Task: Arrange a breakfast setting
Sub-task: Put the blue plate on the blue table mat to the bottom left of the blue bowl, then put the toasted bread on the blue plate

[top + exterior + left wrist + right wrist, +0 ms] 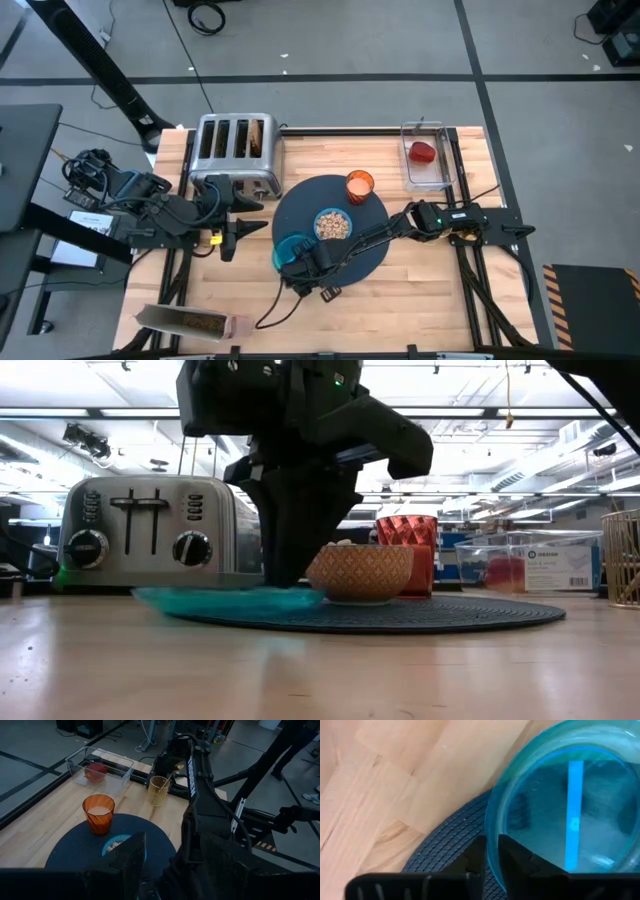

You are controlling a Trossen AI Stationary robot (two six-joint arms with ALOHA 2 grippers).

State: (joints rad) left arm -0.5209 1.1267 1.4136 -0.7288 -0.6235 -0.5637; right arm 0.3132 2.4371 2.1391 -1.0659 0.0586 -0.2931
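On mat (375, 230): one plate (288, 248) (apparently gripped)

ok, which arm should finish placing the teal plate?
Right. The right gripper is pinched on the rim of the round teal glass plate at the dark-blue woven mat's edge; the left gripper waits near the toaster.

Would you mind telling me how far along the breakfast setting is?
Done: the cereal bowl and orange cup sit on the dark mat. In hand: the right hand grips the teal plate at the mat's edge. Left: toast in the toaster, red fruit in its clear box.
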